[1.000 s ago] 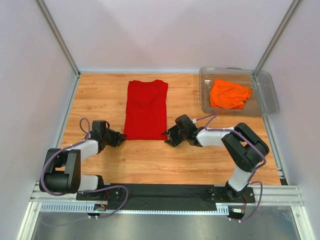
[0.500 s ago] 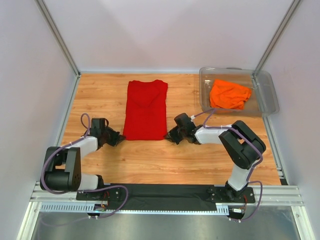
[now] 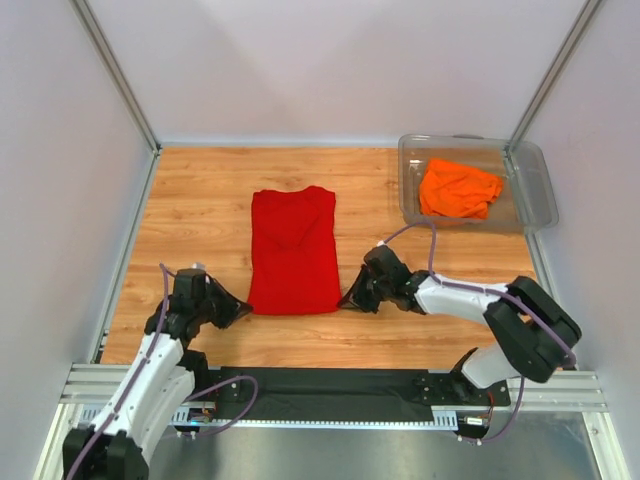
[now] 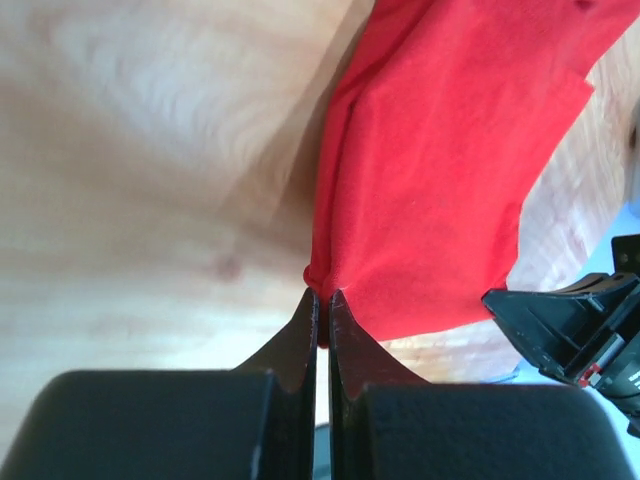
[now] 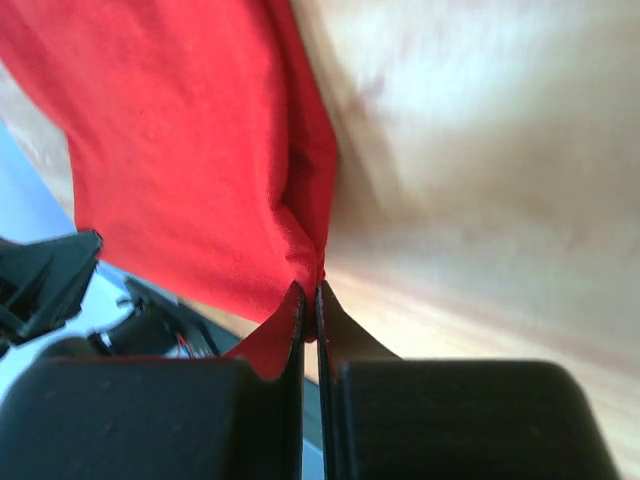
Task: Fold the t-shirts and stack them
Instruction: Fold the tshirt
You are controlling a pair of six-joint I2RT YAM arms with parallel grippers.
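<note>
Top external | left gripper (image 3: 240,304) and right gripper (image 3: 348,298) pinched closed on red t-shirt (image 3: 292,250) near corners | step: folding | next, likely: pull hem further toward near edge, then let go

One camera overhead, one on each wrist.
The top view looks down from behind me at the whole table (image 3: 200,190); my wrist views sit close to the red shirt (image 3: 292,250), which all three share.

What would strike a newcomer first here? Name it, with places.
The bright red cloth t-shirt lies flat in the middle of the wooden table, its near corners pinched: the left gripper shut on the left one, the right gripper on the right. A crumpled orange cloth t-shirt sits in the clear plastic bin at the far right.
</note>
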